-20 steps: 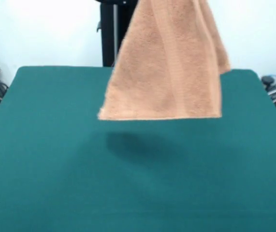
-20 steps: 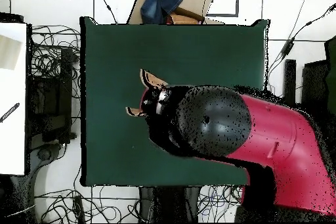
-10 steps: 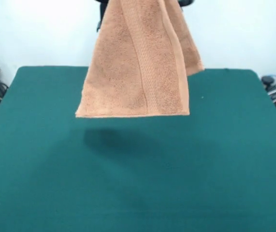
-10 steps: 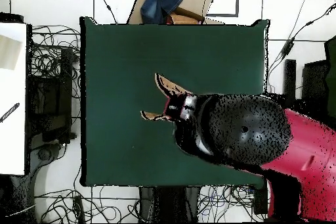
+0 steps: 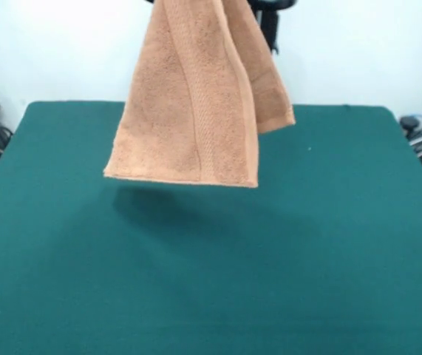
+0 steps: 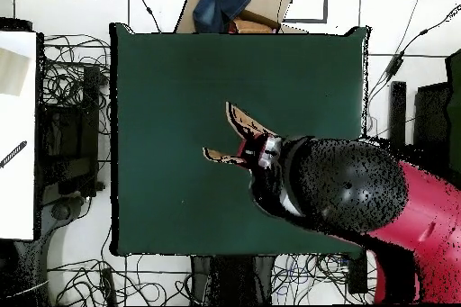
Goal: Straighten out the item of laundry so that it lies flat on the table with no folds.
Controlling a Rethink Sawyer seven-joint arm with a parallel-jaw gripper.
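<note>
Above the green worktop the towel hangs folded, now further left in the front view than before; the claw grips it.

Peach-orange towel hangs folded above green table, clear of surface, lower hem tilted.

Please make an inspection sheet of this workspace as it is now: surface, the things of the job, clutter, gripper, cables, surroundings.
Surface: large dark green felt-topped table, nothing lying on it.
Job's things: peach-orange terry-cloth towel hanging in the air above the table, draped in two layers, its shadow on the felt.
Clutter: nothing seen on the table.
Gripper: at the end of the red and black arm; closed on the towel.
Cables: tangled cables on the floor beside the table.
Surroundings: cardboard box at the table's edge.
</note>
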